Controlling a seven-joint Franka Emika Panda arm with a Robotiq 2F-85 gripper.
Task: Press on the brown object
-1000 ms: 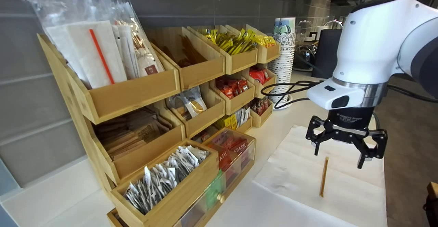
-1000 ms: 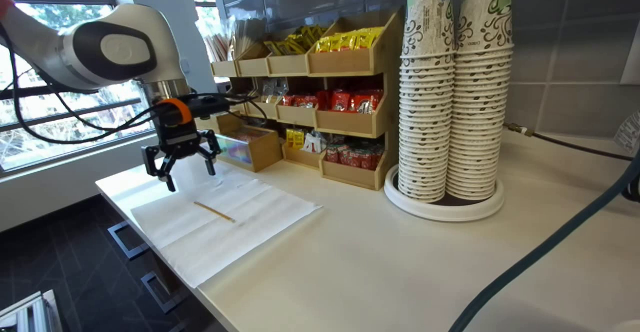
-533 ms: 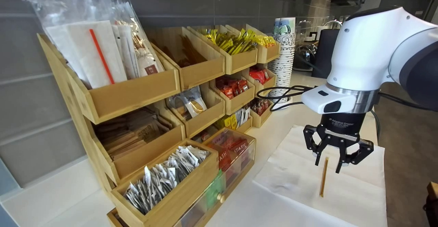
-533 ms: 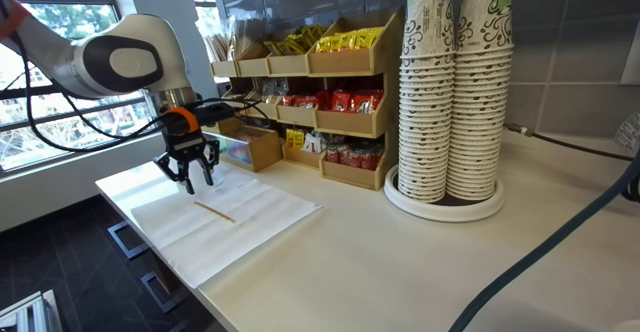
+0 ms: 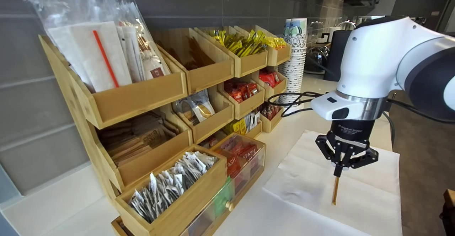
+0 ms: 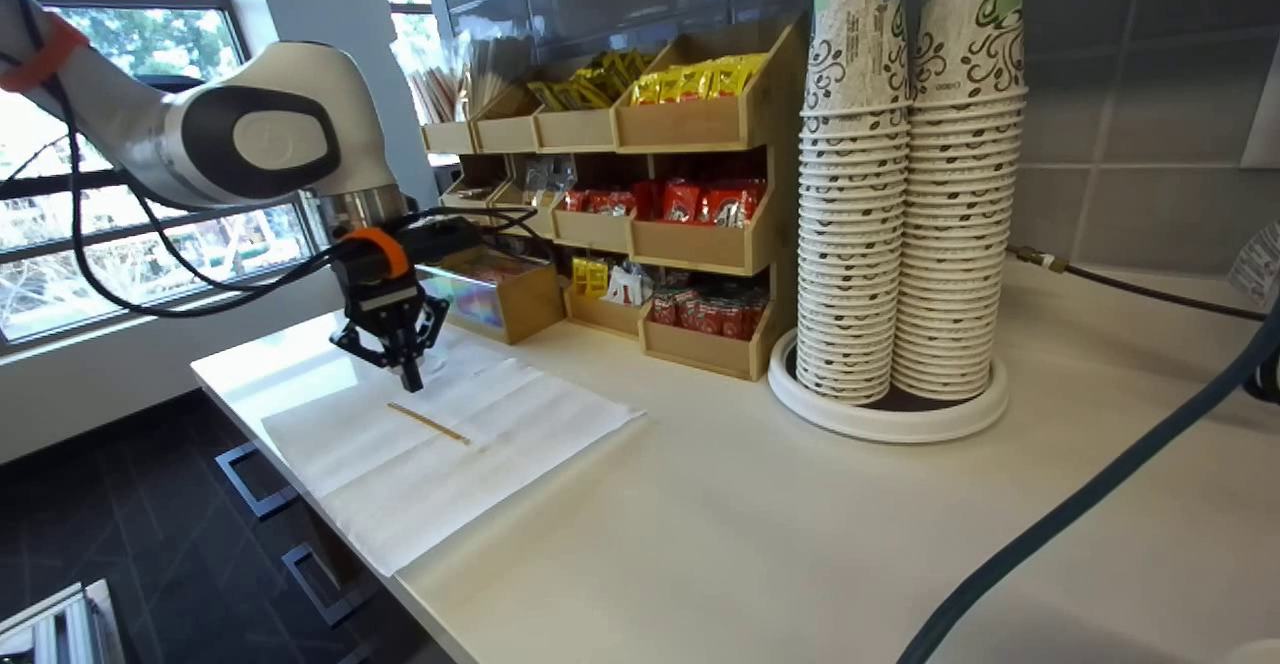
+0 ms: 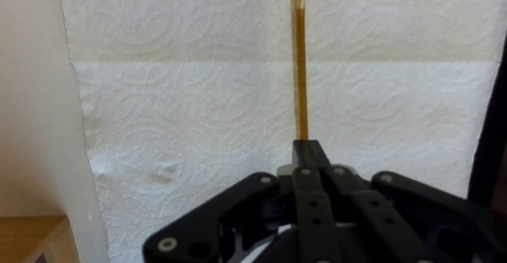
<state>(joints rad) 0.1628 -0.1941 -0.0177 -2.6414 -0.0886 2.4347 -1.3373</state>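
Note:
The brown object, a thin orange-brown stick (image 5: 335,193), lies flat on a white paper towel (image 5: 298,182). The same stick (image 6: 428,423) shows whole in an exterior view. My gripper (image 6: 411,385) is shut, its fingertips together and pointing down, a small gap above the stick's far end there. In the wrist view the stick (image 7: 301,73) runs up from behind the fingertips of my gripper (image 7: 307,145), its pale end at the top; the other end is hidden by the fingers. Nothing shows between the fingers.
A light wooden shelf (image 5: 209,78) with bins of packets stands along the wall, with a clear-fronted drawer box (image 5: 217,207) at its foot. Stacked paper cups (image 6: 850,244) sit on a round white tray (image 6: 900,428). The counter's edge (image 6: 430,614) drops to the floor.
The gripper has gone from wide open to shut. Over the same second the arm has moved down and sideways, bringing the fingertips over the stick. The stick has not moved.

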